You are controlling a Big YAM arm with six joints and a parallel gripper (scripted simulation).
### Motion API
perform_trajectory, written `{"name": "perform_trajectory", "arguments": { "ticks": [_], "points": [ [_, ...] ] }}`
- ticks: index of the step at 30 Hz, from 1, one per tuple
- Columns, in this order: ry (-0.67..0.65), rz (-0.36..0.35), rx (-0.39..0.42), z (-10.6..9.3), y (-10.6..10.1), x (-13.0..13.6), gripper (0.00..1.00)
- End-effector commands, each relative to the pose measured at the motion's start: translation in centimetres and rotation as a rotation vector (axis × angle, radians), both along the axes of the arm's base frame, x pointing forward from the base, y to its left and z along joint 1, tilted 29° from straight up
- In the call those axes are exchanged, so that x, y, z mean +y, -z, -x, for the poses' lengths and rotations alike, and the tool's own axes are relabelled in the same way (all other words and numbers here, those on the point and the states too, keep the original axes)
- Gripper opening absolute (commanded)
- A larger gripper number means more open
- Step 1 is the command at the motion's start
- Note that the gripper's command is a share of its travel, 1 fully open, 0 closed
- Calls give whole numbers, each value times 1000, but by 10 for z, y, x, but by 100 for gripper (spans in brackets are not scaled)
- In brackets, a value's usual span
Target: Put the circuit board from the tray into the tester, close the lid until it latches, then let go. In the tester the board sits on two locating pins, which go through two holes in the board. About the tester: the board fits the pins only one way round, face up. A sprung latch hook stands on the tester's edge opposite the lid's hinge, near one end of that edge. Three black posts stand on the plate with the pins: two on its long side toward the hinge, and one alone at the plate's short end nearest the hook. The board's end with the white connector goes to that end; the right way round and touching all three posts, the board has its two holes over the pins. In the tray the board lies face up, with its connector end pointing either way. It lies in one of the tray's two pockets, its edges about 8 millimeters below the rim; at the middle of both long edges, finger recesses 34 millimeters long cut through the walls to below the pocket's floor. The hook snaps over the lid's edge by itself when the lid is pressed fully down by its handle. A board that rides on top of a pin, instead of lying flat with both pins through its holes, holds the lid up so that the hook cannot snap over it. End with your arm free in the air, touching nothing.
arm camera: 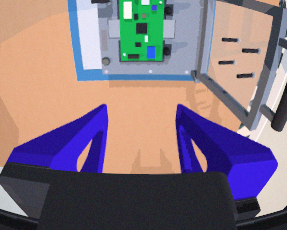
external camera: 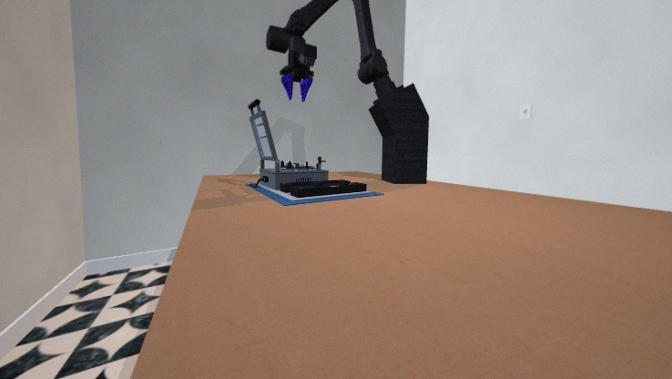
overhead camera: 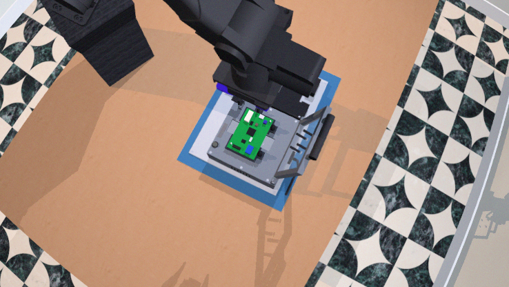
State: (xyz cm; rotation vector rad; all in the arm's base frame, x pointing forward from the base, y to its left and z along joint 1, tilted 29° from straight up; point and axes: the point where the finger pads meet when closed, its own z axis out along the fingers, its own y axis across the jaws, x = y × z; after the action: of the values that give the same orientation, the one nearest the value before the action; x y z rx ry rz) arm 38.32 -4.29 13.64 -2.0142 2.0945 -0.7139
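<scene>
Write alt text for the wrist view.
Blue gripper fingers stand partly open with nothing between them; beyond, a green circuit board lies face up on the gray tester, its lid open on the right.

Grey walls (external camera: 238, 17) — patterned floor (overhead camera: 409, 148) (external camera: 94, 325) — orange-brown tabletop (overhead camera: 131, 193) (external camera: 396, 275) (arm camera: 135, 95).
</scene>
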Motion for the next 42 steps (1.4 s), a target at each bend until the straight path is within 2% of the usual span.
{"name": "perform_trajectory", "arguments": {
  "ticks": [1,13,16,21,28,30,37,42],
  "points": [
    [-17,-1,-35,-14,-18,9,48],
    [-16,-1,-32,-19,-20,9,48],
    [-16,-2,-31,-26,-23,9,48],
    [-14,-3,-30,-44,-32,10,48],
    [-15,-2,-30,-81,-49,12,48],
    [-15,-2,-30,-81,-49,12,48],
    [-16,-2,-31,-116,-67,14,48],
    [-16,-3,-32,-134,-76,15,48]
  ]
}}
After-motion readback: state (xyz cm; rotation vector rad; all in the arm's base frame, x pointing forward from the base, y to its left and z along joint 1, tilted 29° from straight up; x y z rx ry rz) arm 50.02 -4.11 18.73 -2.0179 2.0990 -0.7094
